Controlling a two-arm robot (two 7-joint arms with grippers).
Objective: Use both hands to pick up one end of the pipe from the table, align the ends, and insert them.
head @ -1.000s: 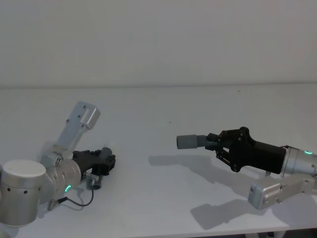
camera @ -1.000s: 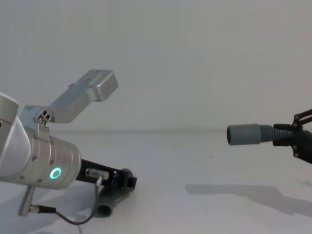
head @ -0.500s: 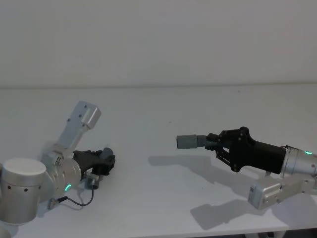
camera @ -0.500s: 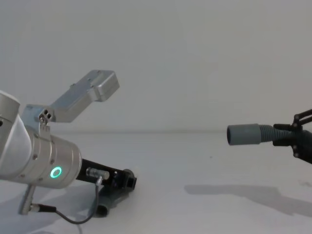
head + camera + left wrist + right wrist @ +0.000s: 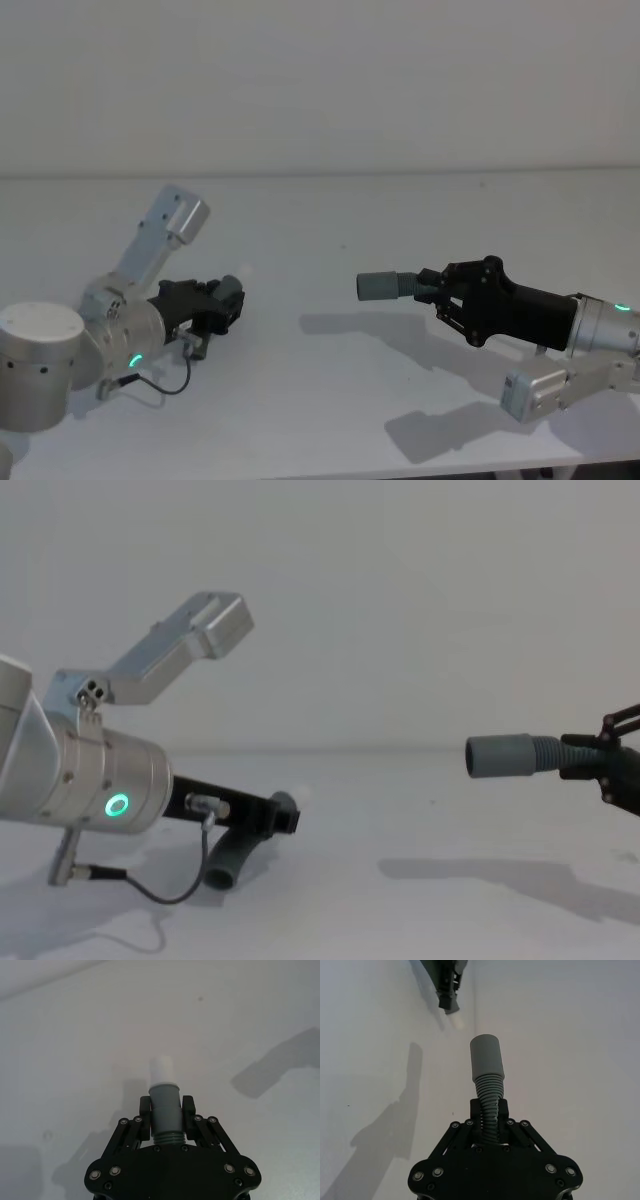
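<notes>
Above the bench (image 5: 300,430), 2 hose pieces (image 5: 487,1060) are pinched, 1 by the left end effector (image 5: 226,300), 1 by the right end effector (image 5: 432,286); aligning and inserting are judged undone.

Clamped in left gripper (image 5: 166,1108) by narrow grey cuff (image 5: 165,1099), white tip (image 5: 162,1069) jutting forward, curved tail (image 5: 228,858) hanging toward table (image 5: 330,400). Pinched in right gripper (image 5: 489,1109) by ribbed hose (image 5: 488,1091), wide grey cuff (image 5: 486,1057) level, aloft, pointing left, well apart.
</notes>
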